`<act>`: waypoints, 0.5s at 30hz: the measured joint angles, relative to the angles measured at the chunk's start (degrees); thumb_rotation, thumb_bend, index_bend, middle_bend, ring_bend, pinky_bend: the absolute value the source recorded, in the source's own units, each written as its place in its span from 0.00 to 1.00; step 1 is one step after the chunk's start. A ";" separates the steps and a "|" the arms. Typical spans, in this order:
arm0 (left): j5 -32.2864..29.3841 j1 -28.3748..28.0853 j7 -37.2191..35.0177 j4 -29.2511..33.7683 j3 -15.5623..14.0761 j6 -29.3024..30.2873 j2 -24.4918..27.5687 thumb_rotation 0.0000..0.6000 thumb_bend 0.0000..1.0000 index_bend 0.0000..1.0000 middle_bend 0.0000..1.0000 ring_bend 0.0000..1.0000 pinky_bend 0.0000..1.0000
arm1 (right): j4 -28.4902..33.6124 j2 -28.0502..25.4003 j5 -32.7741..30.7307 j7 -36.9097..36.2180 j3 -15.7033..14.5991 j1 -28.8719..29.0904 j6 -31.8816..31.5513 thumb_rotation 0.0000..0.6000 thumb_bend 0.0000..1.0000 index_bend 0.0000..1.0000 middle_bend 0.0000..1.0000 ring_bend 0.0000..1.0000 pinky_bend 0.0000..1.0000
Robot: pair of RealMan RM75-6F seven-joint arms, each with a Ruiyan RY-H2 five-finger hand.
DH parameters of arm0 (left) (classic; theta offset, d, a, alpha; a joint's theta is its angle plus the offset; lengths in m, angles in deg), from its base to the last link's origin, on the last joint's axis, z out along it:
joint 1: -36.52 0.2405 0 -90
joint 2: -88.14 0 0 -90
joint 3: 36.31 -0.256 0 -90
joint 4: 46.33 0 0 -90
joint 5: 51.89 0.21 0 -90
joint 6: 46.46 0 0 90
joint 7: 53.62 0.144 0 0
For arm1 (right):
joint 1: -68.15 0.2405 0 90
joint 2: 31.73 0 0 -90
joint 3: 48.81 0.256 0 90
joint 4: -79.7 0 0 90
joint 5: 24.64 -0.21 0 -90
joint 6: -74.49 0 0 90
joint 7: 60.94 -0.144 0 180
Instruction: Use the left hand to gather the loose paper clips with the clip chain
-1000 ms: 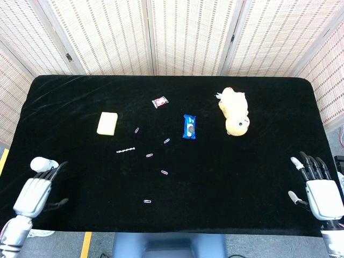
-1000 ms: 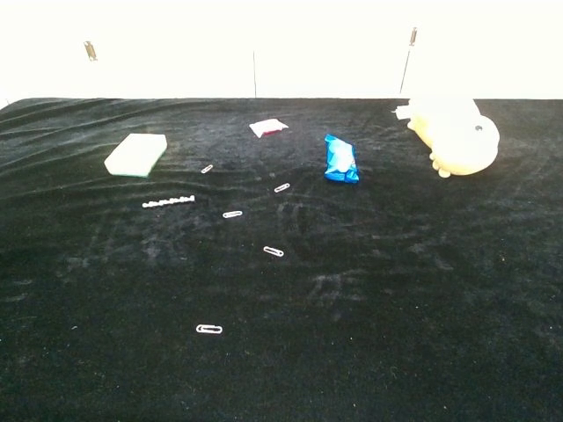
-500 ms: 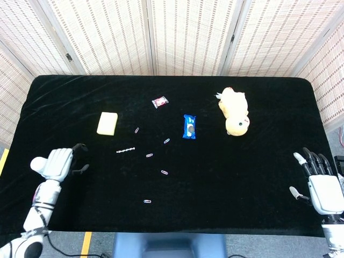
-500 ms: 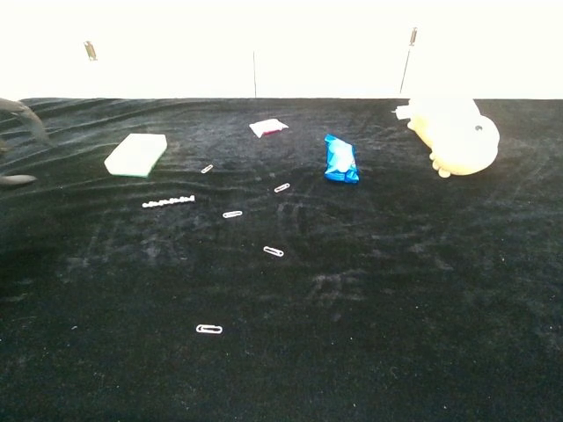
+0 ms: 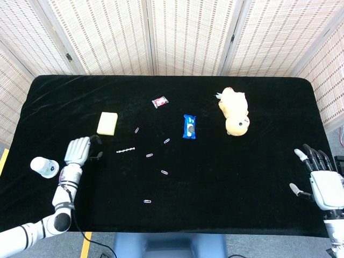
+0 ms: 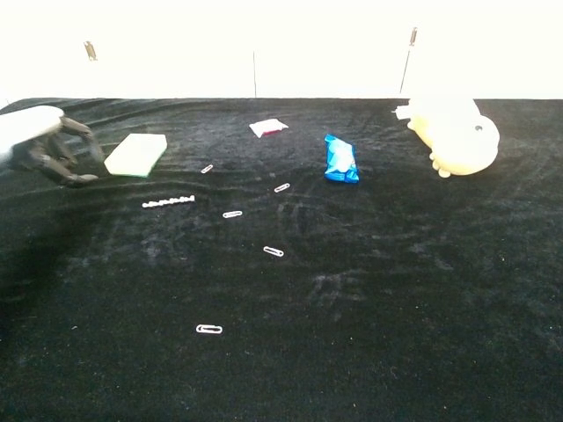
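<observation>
The short clip chain (image 5: 125,150) (image 6: 169,202) lies on the black cloth left of centre. Several loose paper clips are scattered to its right and nearer the front, among them one (image 5: 149,155) (image 6: 232,214) close to the chain and one (image 5: 147,201) (image 6: 209,330) near the front edge. My left hand (image 5: 79,151) (image 6: 46,145) hovers left of the chain, empty, its fingers bent downward and apart. At the front right corner my right hand (image 5: 322,180) is over the table, fingers spread and holding nothing; the chest view does not show it.
A yellow sponge (image 5: 107,123) (image 6: 136,154) lies just behind the left hand. A blue snack packet (image 5: 189,127), a small red-and-white wrapper (image 5: 159,101) and a yellow plush duck (image 5: 235,111) lie farther back. A white bottle (image 5: 44,167) stands at the left edge.
My left hand has travelled from the front left corner toward the chain, uncovering the white bottle. The right hand has moved slightly away from the front edge. The clips have not moved.
</observation>
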 measured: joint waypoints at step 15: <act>-4.90 -5.59 1.61 -8.42 -0.78 -2.97 -8.04 1.00 0.40 0.45 1.00 1.00 1.00 | -1.69 -1.26 2.68 -5.72 -1.18 -0.64 -2.21 1.00 0.24 0.09 0.00 0.03 0.00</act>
